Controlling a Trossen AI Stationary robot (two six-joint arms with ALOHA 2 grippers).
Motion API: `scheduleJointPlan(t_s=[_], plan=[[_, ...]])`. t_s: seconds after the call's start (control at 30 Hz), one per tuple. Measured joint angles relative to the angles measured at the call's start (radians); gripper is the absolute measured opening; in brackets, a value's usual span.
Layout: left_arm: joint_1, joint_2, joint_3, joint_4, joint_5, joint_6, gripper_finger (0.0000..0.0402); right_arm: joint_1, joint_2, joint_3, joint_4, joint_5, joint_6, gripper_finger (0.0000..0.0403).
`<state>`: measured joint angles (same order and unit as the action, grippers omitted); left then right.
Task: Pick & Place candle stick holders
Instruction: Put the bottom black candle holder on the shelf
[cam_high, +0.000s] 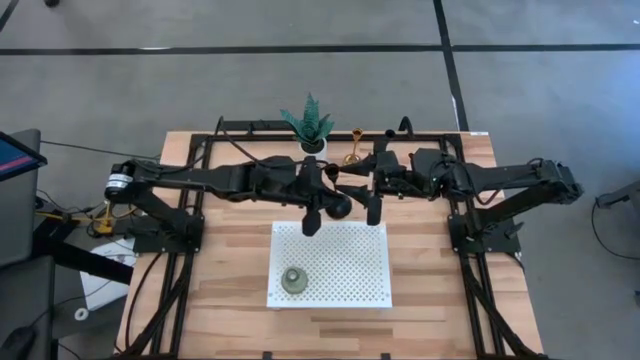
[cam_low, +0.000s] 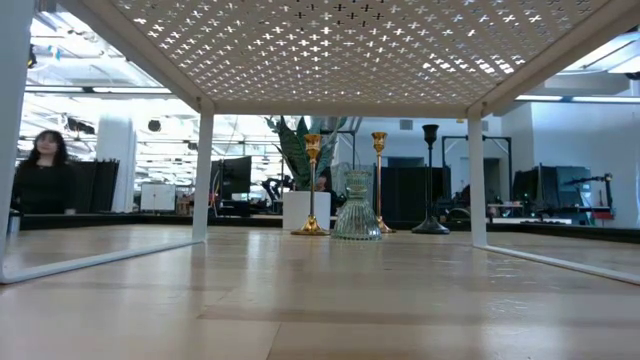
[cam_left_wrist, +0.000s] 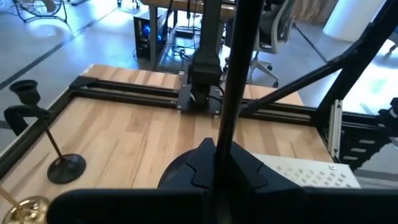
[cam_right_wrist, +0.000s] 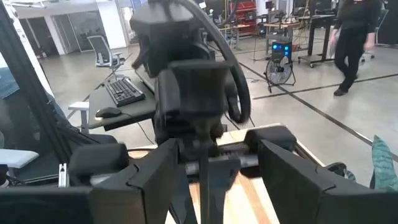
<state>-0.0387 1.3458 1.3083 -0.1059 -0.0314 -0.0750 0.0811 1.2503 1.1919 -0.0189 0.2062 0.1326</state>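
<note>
My left gripper (cam_high: 330, 200) is shut on a black stemmed candle stick holder (cam_left_wrist: 227, 93), held in the air over the far edge of the white perforated platform (cam_high: 350, 285). Its round base (cam_high: 341, 207) shows from above. My right gripper (cam_right_wrist: 214, 180) faces it from the table's right, open, with a finger on either side of the holder. A grey-green holder (cam_high: 293, 281) stands on the platform. A gold holder (cam_high: 353, 150) and another black one (cam_left_wrist: 53, 149) stand on their bases at the table's far side. My left gripper pinches the black holder's thin stem (cam_left_wrist: 219, 146) between its two fingers, coming in level from the table's left and lying across the stem. The holder stands about upright in the hold, lifted clear of the table and the platform.
A green spiky plant in a white pot (cam_high: 310, 128) stands at the far edge beside the gold holder. Under the platform the low view shows two gold holders (cam_low: 312, 185), a ribbed glass one (cam_low: 356, 205) and a black one (cam_low: 431, 180). People show in the room beyond.
</note>
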Motion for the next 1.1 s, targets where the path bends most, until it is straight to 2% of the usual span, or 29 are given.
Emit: scheduleJointPlan(t_s=[0.6,0.93,1.1], plan=[[0.0,0.025,-0.001,0.082,0.014,0.0,0.0013,0.0,0.0,0.0,-0.019,-0.026,-0.01,0.0173],[0.0,0.025,-0.001,0.085,0.014,0.0,0.0013,-0.008,0.048,-0.003,0.034,-0.064,-0.024,0.0077],[-0.002,0.025,-0.001,0.086,0.028,-0.005,0.0013,-0.009,0.045,0.0,0.081,-0.066,-0.061,0.0049]])
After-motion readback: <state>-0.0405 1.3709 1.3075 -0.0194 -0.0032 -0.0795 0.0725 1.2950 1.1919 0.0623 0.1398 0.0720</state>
